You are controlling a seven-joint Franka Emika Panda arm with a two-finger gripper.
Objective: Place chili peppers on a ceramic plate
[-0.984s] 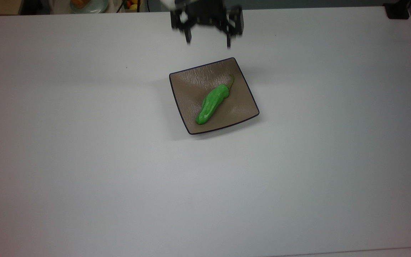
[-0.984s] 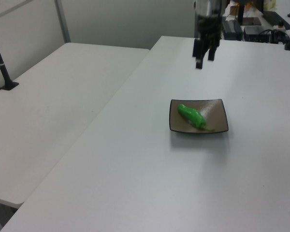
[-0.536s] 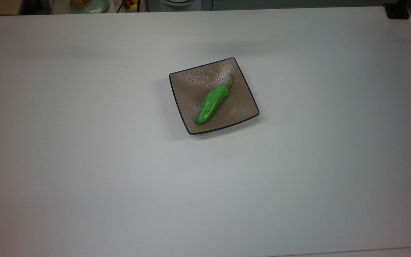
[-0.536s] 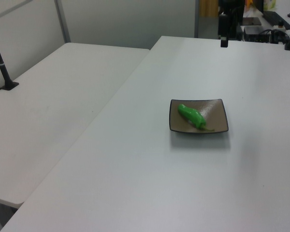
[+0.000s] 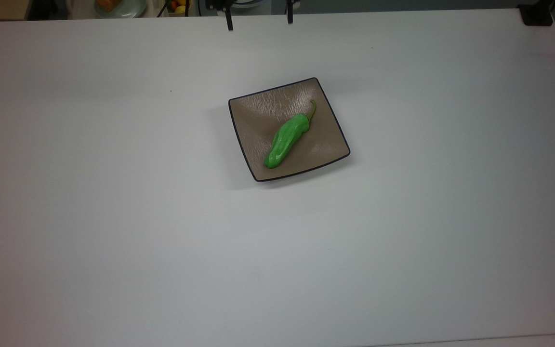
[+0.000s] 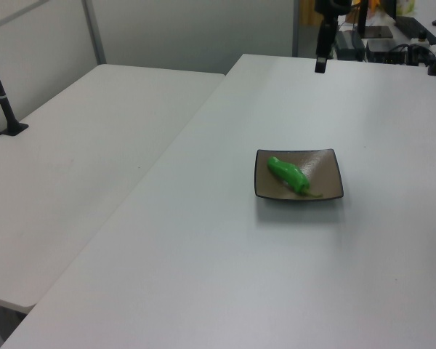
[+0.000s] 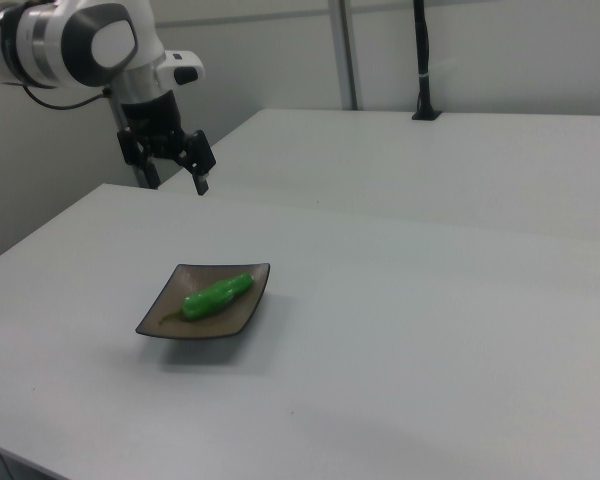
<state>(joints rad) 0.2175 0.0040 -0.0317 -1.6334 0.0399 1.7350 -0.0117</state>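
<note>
Top view: the green pepper (image 5: 287, 141) lies slantwise on the square brown plate (image 5: 258, 115), stem toward the top view's upper right, in the middle of the white table (image 5: 113, 217). The pincer (image 5: 259, 17) hangs at the table's far edge, its two fingertips spread wide, holding nothing.

Left view: the pepper rests inside the plate (image 6: 330, 178); the pincer (image 6: 321, 62) is well apart, above the far edge.

Right view: the pincer (image 7: 175, 165) hangs up and to the right view's left of the plate (image 7: 165, 310).
</note>
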